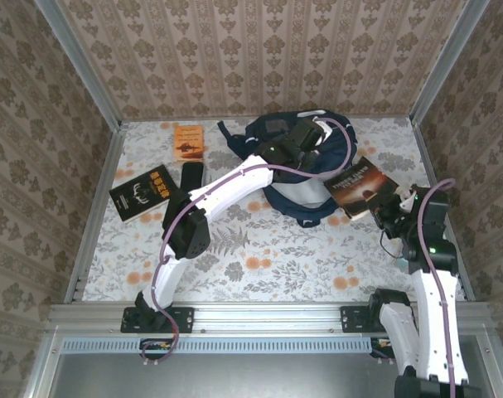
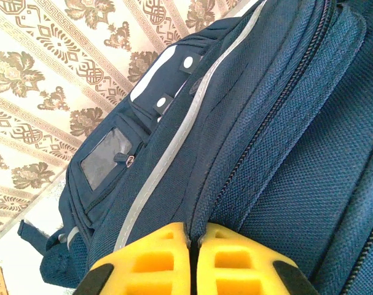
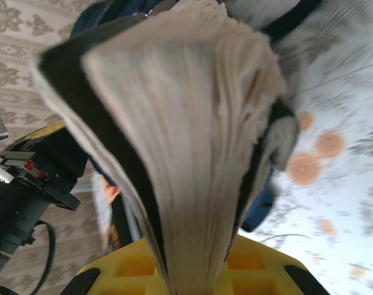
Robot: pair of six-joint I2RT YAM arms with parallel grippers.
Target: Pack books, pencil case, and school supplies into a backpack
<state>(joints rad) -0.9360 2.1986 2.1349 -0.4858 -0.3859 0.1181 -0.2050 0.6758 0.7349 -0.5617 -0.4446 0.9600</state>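
R gripper: jaws clenched on one edge of the dark brown paperback with reddish cover picture. Its pages fan out just above the yellow pads. This book hangs low near the right edge of the table, cover up.

L gripper: jaws pressed together against the large navy-blue fabric backpack, beside a zipper. If they pinch a fold or a pull, I can't tell.

The backpack is at the middle of the far edge. From the R jaws it lies left and a bit farther. The book's long axis points approx. that way, far corner at the bag's right side. I think the R arm is nearer for the insert, and I see an opening.

Not packed yet, all on the L side:
- small orange paperback
- black paperback w/ gold lettering
- flat black oblong pencil case
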